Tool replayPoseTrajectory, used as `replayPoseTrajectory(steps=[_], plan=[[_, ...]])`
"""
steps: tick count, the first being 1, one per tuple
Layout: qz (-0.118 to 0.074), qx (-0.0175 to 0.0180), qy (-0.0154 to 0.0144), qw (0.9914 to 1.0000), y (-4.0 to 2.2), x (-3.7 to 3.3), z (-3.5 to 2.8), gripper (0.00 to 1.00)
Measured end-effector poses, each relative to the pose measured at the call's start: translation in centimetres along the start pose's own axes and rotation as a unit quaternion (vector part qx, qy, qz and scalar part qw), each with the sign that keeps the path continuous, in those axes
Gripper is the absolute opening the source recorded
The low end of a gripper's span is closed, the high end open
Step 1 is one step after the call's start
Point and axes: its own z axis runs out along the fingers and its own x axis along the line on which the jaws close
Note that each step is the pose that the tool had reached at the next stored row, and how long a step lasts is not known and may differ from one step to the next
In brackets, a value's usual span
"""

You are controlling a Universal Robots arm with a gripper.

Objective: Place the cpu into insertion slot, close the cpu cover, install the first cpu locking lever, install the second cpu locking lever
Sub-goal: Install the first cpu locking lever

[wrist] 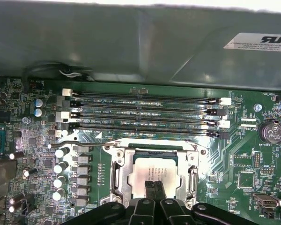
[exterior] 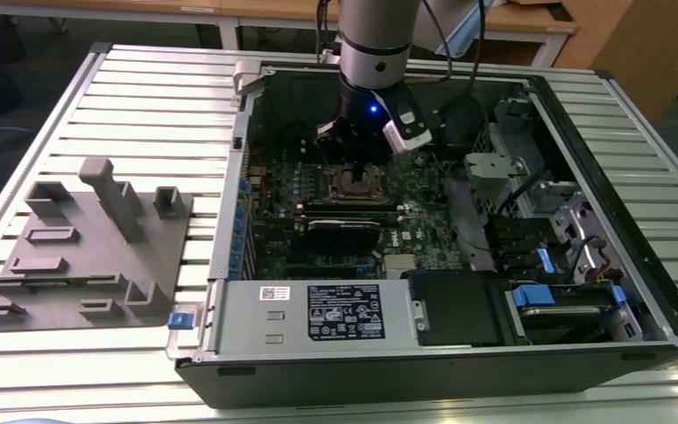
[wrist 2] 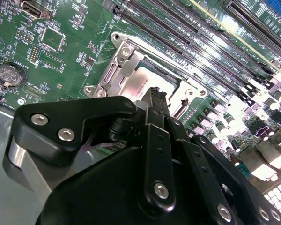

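Note:
The cpu, a flat silver-grey square, lies in the insertion slot on the green motherboard. The cpu cover, a silver frame with a square window, lies flat around it. A thin wire locking lever sticks out sideways from the slot's corner. My gripper hangs straight over the cpu, its two black fingers pressed together with nothing between them and their tips at the chip's top. In the second wrist view the gripper covers part of the cpu. In the exterior view the gripper stands just above the slot.
Long black memory slots run beside the socket, with a row of capacitors and a coin battery nearby. The grey case wall rises behind. A black card and power supply sit in the case; a grey fixture lies on the slatted table.

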Motion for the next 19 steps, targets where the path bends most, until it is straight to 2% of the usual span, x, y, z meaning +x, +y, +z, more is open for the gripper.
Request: replayPoseTrajectory(steps=[3, 12, 19], plan=[[0.0, 0.0001, 0.0, 1.0, 0.0, -0.01, -0.19, 0.11], [0.0, 0.0, 0.0, 1.0, 0.02, -0.04, -1.69, 0.11], [0.0, 0.0, 0.0, 1.0, 0.02, -0.03, -1.78, 0.11]])
